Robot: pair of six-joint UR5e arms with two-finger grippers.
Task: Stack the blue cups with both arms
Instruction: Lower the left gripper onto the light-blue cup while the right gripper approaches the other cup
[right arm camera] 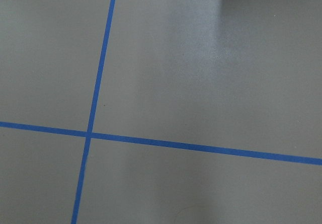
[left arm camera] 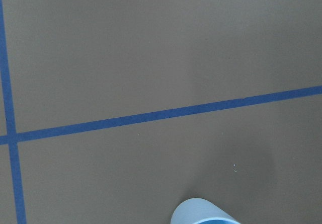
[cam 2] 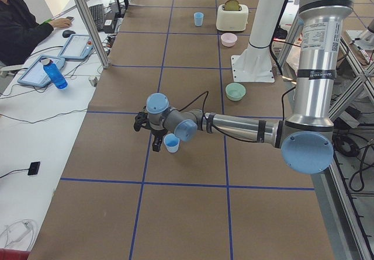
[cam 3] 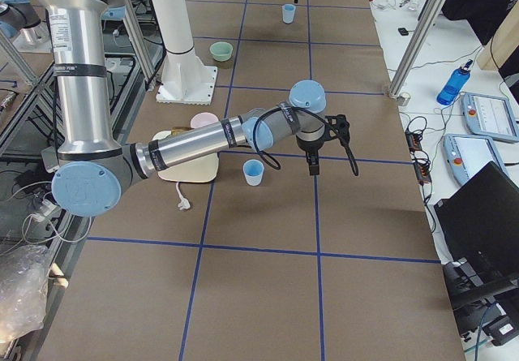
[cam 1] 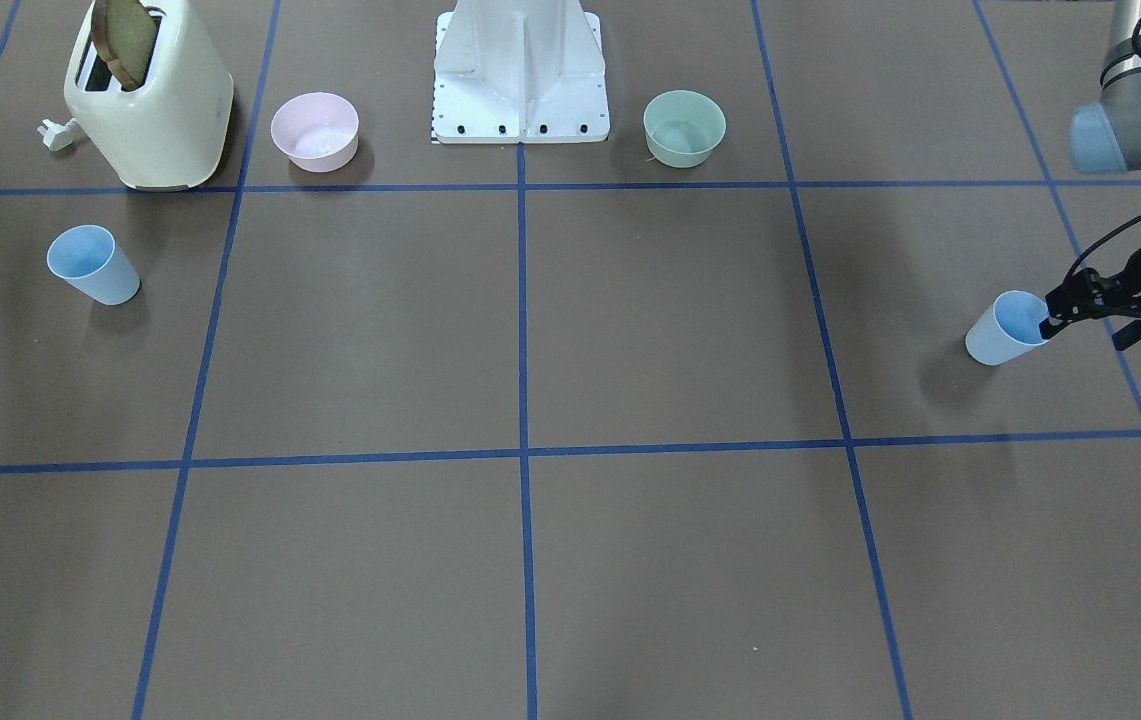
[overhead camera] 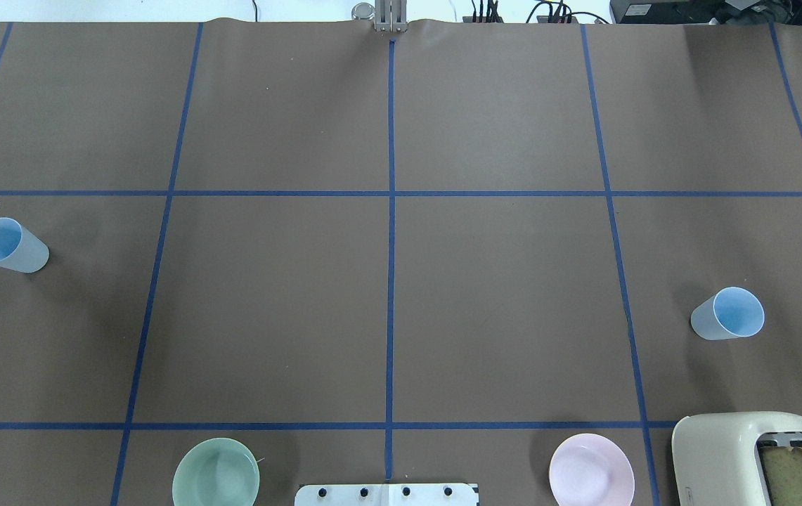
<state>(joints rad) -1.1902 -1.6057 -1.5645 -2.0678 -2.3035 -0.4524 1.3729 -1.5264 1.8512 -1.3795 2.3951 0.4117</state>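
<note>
The brown worktop (cam 1: pixel 630 330), crossed by blue tape lines (cam 1: pixel 522 320), carries everything. The grey metal left arm (cam 2: pixel 245 128) reaches low over one end of it, and the grey metal right arm (cam 3: pixel 195 143) reaches over the other end. A white fixed pedestal (cam 1: pixel 520 70) and a cream toaster (cam 1: pixel 155 110) stand at the robot's edge. A round pink plastic bowl (cam 1: pixel 315 131) sits between them, and a round green plastic bowl (cam 1: pixel 684 128) sits on the pedestal's other side. One small light-blue tapered plastic cup (overhead camera: pixel 8 245) stands upright at the robot's left, and the black left gripper (cam 1: pixel 1058 312) hangs just beside its rim. The second light-blue cup (overhead camera: pixel 727 314) stands upright near the toaster, apart from the black right gripper (cam 3: pixel 313 166). Both grippers are spread wide open.
</note>
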